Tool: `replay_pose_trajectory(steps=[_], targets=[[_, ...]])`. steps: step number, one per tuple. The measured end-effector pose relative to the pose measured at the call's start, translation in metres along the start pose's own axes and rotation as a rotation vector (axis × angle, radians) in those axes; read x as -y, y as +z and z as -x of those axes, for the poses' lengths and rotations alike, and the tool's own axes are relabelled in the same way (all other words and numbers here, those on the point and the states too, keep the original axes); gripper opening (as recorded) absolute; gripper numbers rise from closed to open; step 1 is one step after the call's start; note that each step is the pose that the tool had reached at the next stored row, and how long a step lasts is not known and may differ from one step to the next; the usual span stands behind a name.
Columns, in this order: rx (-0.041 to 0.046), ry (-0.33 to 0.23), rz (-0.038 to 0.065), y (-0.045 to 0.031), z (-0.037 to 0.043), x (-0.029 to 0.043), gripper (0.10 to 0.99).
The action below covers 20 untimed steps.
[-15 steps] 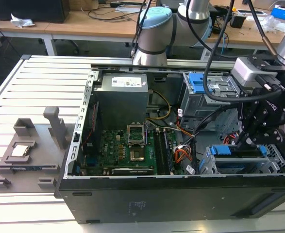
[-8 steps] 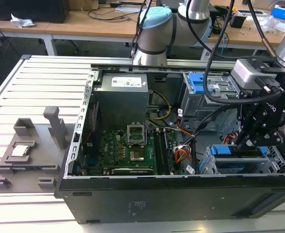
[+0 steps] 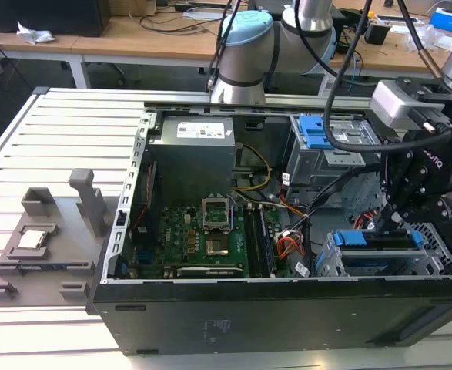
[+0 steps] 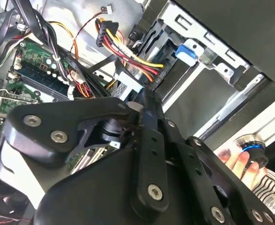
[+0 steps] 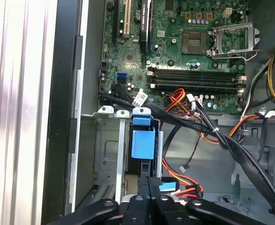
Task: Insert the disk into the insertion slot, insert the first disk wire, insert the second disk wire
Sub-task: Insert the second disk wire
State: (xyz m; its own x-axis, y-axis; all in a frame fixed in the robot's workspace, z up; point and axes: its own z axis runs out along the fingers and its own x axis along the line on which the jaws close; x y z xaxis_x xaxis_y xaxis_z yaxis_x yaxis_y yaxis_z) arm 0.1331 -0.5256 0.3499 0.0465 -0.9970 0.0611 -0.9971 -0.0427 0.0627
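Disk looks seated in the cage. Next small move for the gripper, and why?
Probably a short, straight retreat from the disk. In the first wrist view it sits in the insertion slot, the gripper is lined up with its blue carrier, and the coloured wires lie beside it, so sideways motion risks snagging them.

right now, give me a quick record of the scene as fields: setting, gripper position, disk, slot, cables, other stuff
setting: open computer case lying on a slatted metal table
gripper position: gripper low inside the case at the exterior view's right, directly over the insertion slot
fingers: shut, tips together beside the disk's end
disk: the disk with blue carrier sits in the insertion slot
cables: a red, orange and yellow wire bundle runs loose near the slot
other stuff: motherboard; grey fixture on the table
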Motion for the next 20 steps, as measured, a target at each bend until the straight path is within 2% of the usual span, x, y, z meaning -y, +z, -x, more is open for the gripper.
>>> replay_pose_trajectory(steps=[2,5,10,11,14,15,17,20], targets=[[0.0008,0.000,0.000,0.0019,0.0002,-0.0024,0.106],[0.0011,0.000,0.000,0.0083,0.0006,-0.0021,0.106],[0.0013,0.000,0.001,0.0126,0.0008,-0.0016,0.106],[0.0040,0.000,0.000,0.0099,0.0007,-0.0018,0.106],[0.0014,0.000,0.001,-0.0136,-0.0009,-0.0033,0.106],[0.0015,0.000,0.001,-0.0182,-0.0011,-0.0036,0.106],[0.0013,0.000,0.001,-0.0252,-0.0015,-0.0040,0.106],[0.0017,0.000,0.001,-0.0284,-0.0017,-0.0042,0.106]])
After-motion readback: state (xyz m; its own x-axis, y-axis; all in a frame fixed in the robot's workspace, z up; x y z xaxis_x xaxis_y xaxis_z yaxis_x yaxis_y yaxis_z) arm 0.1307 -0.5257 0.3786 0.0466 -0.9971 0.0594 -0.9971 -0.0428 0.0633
